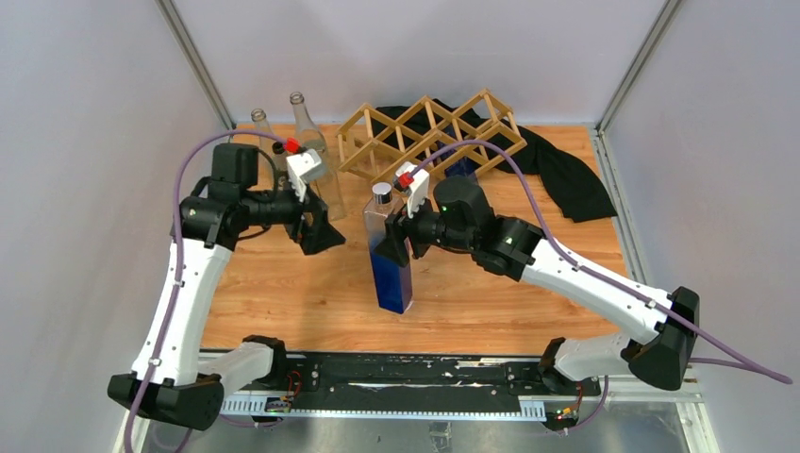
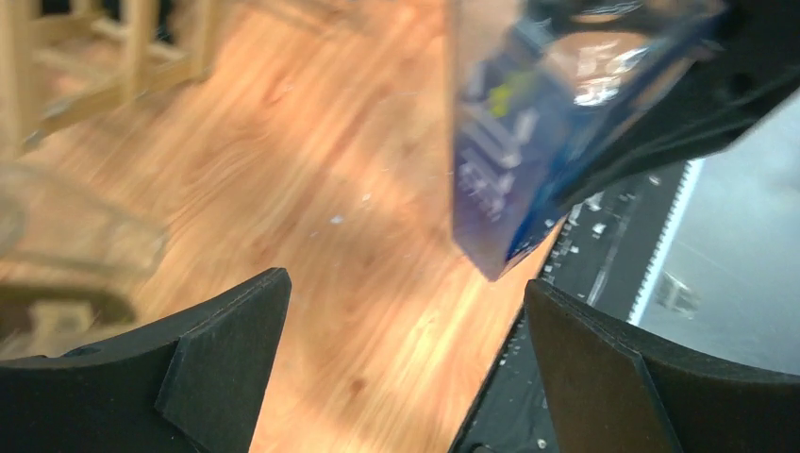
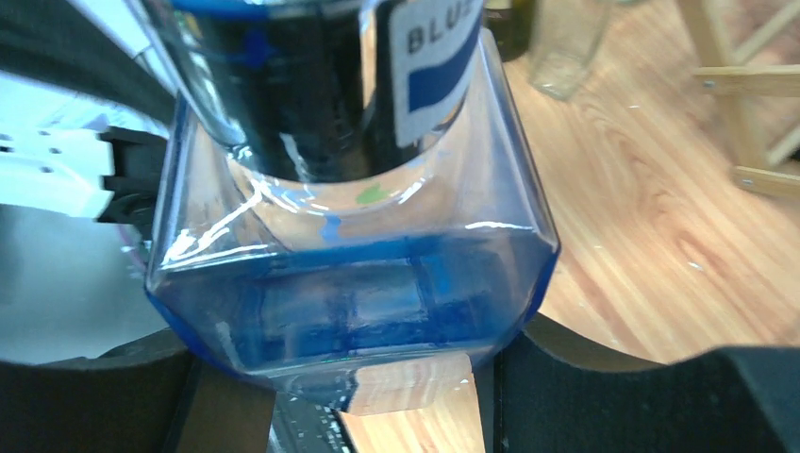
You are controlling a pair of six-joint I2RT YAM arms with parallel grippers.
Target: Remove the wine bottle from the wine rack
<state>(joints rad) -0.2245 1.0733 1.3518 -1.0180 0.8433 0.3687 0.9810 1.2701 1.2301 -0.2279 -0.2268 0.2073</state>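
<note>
Blue glass marks the wine bottle [image 1: 392, 283] in the top view: a square, silver-capped bottle held upright above the middle of the wooden desk [image 1: 283, 293], off the wine rack [image 1: 434, 132] and well apart from it. The light wooden lattice sits at the far edge, partly on a black cloth [image 1: 566, 179] that spreads toward the far right corner. The right jaws are clamped on the bottle's body about halfway up; its base does not touch the desk. The left jaws stand wide apart and hold nothing, to the left of the bottle with a gap between. Behind them, near the far left corner, stand two clear bottles [image 1: 307, 142]. In the left wrist view, the two black fingers [image 2: 226, 359] are spread wide with bare desk between them. The wine bottle [image 2: 519, 160] shows blurred at upper right, a black finger of the other arm against it, and rack slats [image 2: 141, 57] are at upper left. In the right wrist view, the wine bottle [image 3: 349, 283] fills the frame and is pinched between the black fingers [image 3: 613, 396]. Its white-and-blue label [image 3: 439, 57] is partly visible, with rack slats [image 3: 745, 113] at the right edge.
</note>
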